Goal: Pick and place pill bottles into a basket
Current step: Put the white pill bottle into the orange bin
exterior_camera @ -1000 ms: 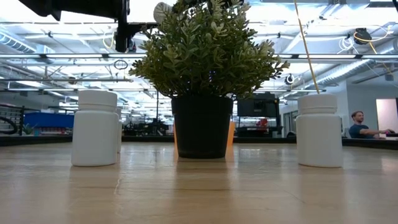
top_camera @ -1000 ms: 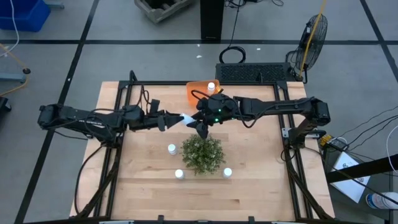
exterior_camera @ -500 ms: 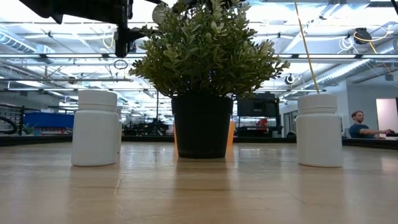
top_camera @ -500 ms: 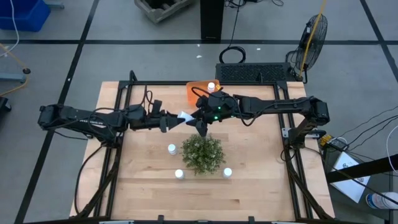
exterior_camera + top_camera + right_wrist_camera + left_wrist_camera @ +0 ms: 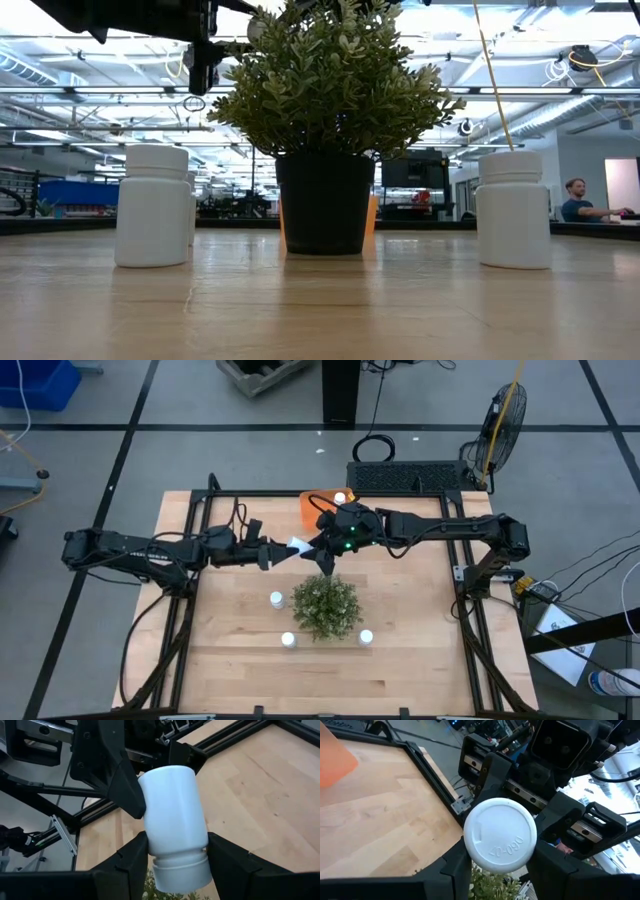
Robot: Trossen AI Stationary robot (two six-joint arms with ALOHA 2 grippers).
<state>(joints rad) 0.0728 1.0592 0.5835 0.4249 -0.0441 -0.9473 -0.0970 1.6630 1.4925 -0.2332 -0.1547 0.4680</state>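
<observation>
One white pill bottle (image 5: 297, 546) is held in mid-air between my left gripper (image 5: 283, 548) and my right gripper (image 5: 312, 549), just beyond the green plant (image 5: 326, 608). Both grippers are shut on it. Its flat end (image 5: 500, 841) faces the left wrist view, and its cap (image 5: 181, 870) faces the right wrist view. Three bottles (image 5: 276, 599) (image 5: 288, 640) (image 5: 366, 637) stand on their bases around the plant. The orange basket (image 5: 312, 503) sits at the far edge with a bottle (image 5: 340, 496) inside, partly hidden by my right arm. My left gripper pinches the bottle's flat, capless end (image 5: 470, 855) between its two fingers, coming level from the table's left, fingers along the bottle. The bottle lies about level, clear of the table. My right gripper pinches the body just behind the cap (image 5: 150, 845) between its two fingers (image 5: 131, 857), coming slanting down from the table's right, fingers along the bottle.
The plant in its black pot (image 5: 323, 205) stands mid-table, right below the two grippers. Bottles (image 5: 152, 205) (image 5: 513, 208) flank it in the low view. Black frame rails (image 5: 200, 540) run along the table's sides. A person (image 5: 575, 200) sits far behind.
Both grippers, with the bottle between them, have stayed nearly in place; my left gripper's fingers have closed further on the bottle. The bottle stays level and clear of the table.
</observation>
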